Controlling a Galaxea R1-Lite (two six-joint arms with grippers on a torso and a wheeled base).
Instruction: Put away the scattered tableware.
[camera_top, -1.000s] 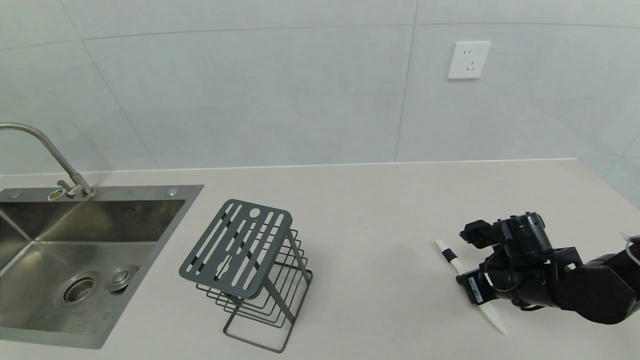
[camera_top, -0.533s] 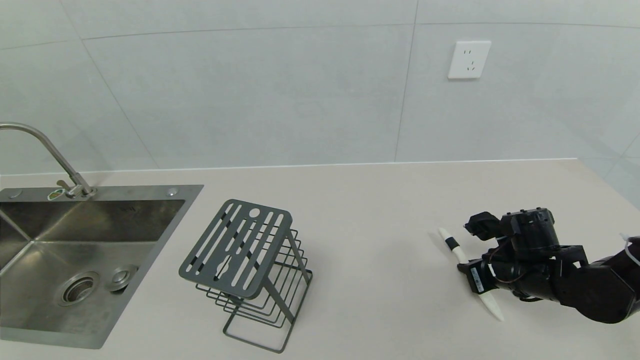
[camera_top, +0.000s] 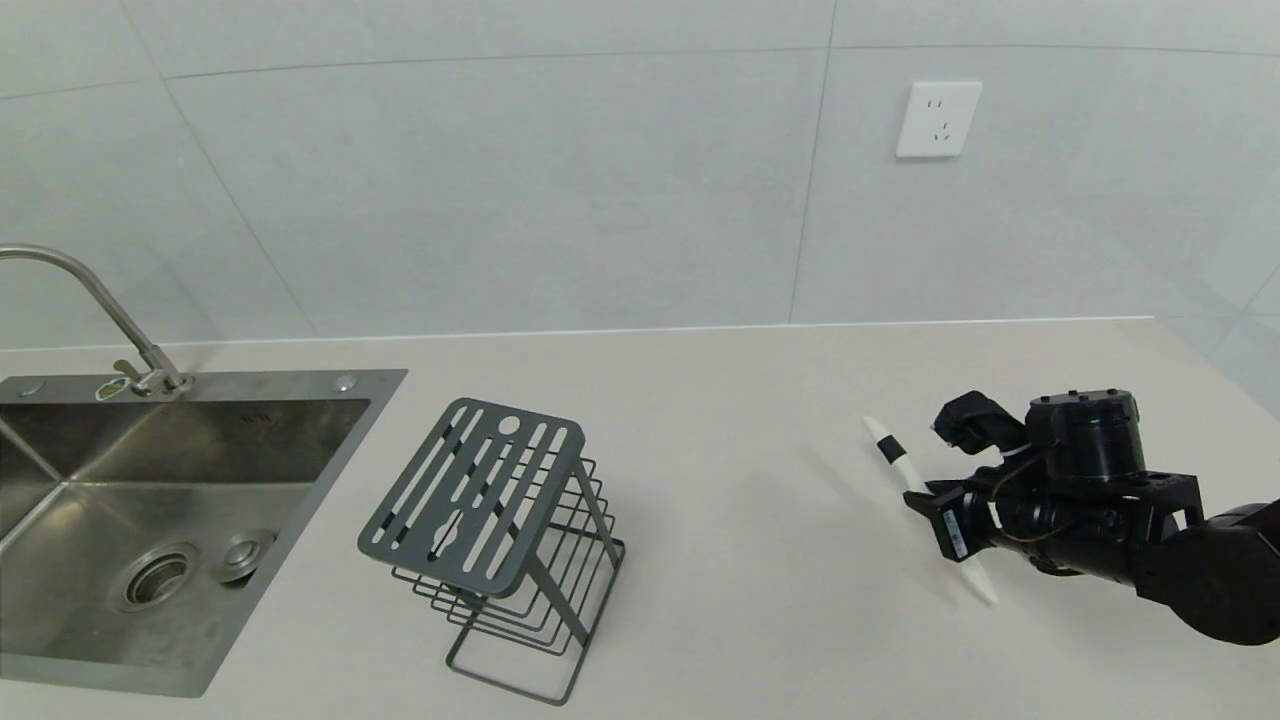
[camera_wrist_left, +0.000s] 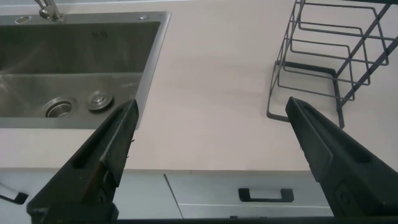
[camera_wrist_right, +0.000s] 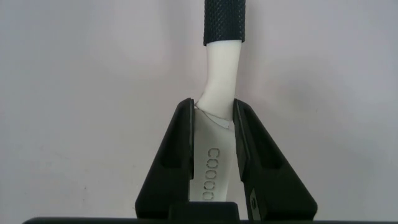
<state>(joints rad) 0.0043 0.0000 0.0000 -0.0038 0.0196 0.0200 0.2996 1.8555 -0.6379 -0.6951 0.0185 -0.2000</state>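
I hold the slim white knife with a black textured band on its handle (camera_top: 905, 470) in the right gripper (camera_top: 940, 510), above the right part of the pale beige counter (camera_top: 760, 400). The fingers (camera_wrist_right: 174, 155) are closed firmly on the white body just beside the black band, about in the middle of its length. The pointed end slopes down toward me, and the knife seems to be free of the counter.

I judge it light and stiff, with a smooth, slippery surface. If it is ceramic, it is also brittle, so it must not knock against metal. The hold near the middle balances it well, but such a narrow piece can turn between the fingers.

The left gripper (camera_wrist_left: 211, 107) is near the counter's front edge, its fingers spread wide with nothing between them.

The counter is flat and matte. The dark grey slotted metal rack (camera_top: 480, 500) stands well apart from the knife, beside the stainless steel sink (camera_top: 380, 385). Behind are a grey tiled wall and a white wall socket (camera_top: 938, 120).
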